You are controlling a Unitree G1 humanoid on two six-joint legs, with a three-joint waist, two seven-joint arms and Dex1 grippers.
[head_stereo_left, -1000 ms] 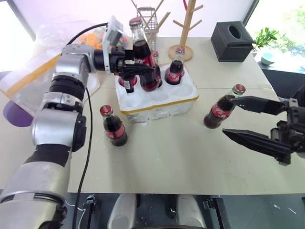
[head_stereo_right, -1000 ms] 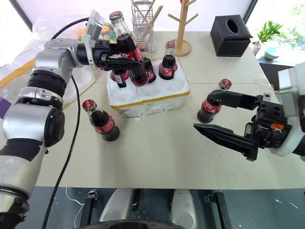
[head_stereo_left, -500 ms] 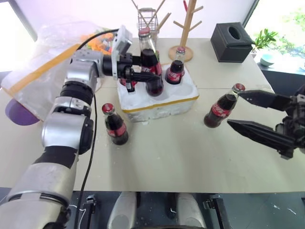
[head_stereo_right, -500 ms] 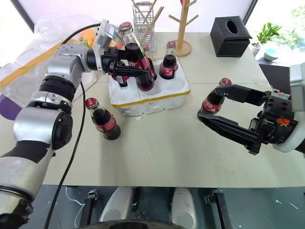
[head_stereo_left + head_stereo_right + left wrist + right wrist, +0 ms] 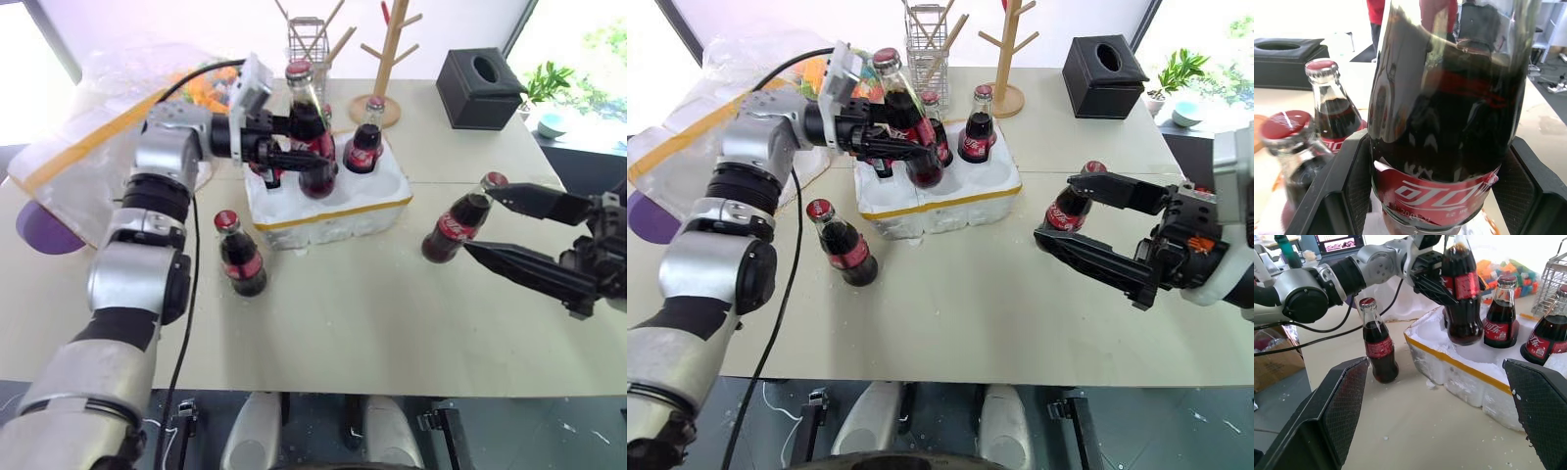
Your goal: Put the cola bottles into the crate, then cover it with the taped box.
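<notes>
Glass, smooth and fragile: your left gripper (image 5: 312, 157) clamps one bottle (image 5: 308, 127) by its labelled body over a crate (image 5: 328, 201) well, so keep holds there, while your right gripper (image 5: 509, 227), jaws wide and empty, is held well above the table.

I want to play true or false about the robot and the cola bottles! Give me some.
1. The left gripper holds a cola bottle over the crate. True.
2. The right gripper is squeezing a bottle. False: it is open, with no bottle between its jaws.
3. A bottle stands on the table left of the crate. True.
4. The crate is full. False: some bottles are outside it.
</notes>
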